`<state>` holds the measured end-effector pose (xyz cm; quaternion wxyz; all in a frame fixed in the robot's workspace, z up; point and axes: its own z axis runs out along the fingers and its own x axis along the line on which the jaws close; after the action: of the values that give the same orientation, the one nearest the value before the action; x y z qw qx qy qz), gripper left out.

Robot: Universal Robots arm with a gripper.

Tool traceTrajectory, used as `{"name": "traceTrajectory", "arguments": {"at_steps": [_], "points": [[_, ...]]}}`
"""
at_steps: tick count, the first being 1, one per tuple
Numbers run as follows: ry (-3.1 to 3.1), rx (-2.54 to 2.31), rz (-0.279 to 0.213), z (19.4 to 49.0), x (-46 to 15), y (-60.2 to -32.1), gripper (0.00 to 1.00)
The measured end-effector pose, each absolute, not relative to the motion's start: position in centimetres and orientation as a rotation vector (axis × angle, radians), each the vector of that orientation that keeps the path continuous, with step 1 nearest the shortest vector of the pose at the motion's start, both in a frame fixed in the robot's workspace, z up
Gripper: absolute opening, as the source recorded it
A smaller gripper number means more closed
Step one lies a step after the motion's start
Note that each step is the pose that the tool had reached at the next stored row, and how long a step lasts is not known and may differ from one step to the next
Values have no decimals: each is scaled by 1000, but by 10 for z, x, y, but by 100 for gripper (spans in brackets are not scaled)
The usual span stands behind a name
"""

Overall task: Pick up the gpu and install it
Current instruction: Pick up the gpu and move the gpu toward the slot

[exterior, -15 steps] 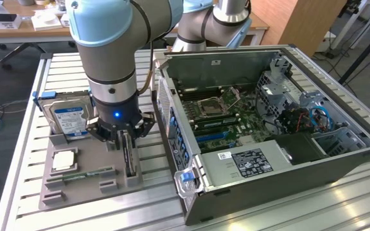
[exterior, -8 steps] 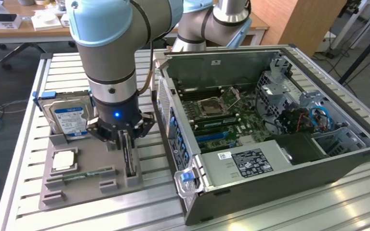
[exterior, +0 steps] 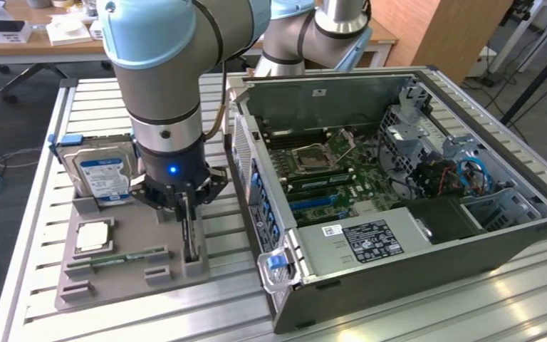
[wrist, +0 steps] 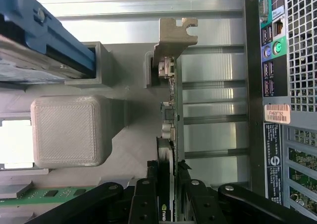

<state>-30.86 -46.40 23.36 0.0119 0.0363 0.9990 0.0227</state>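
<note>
The gpu (exterior: 190, 231) stands on edge in a slot of the grey holder tray (exterior: 112, 288), beside the open computer case (exterior: 501, 246). It is a thin dark card, and in the wrist view its metal end bracket (wrist: 173, 35) sticks out at the far end of the gpu (wrist: 171, 110). My gripper (exterior: 186, 206) has come straight down over the card. In the wrist view the gripper (wrist: 168, 187) has one finger (wrist: 151, 187) against each face of the card, shut on it. The card still sits in its slot.
The tray also holds a silver hard drive (exterior: 102, 178) with a blue rail (wrist: 44, 40), a square processor (exterior: 93, 236) and a green memory stick (exterior: 117, 260). The case lies open with the motherboard (exterior: 330, 171) exposed. Its rear panel (wrist: 275, 60) is close beside the card.
</note>
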Motion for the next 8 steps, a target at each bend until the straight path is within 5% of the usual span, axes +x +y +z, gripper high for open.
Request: {"name": "traceTrajectory", "arguments": {"at_steps": [8], "points": [[3115, 112, 71, 234, -309, -464, 26]]}}
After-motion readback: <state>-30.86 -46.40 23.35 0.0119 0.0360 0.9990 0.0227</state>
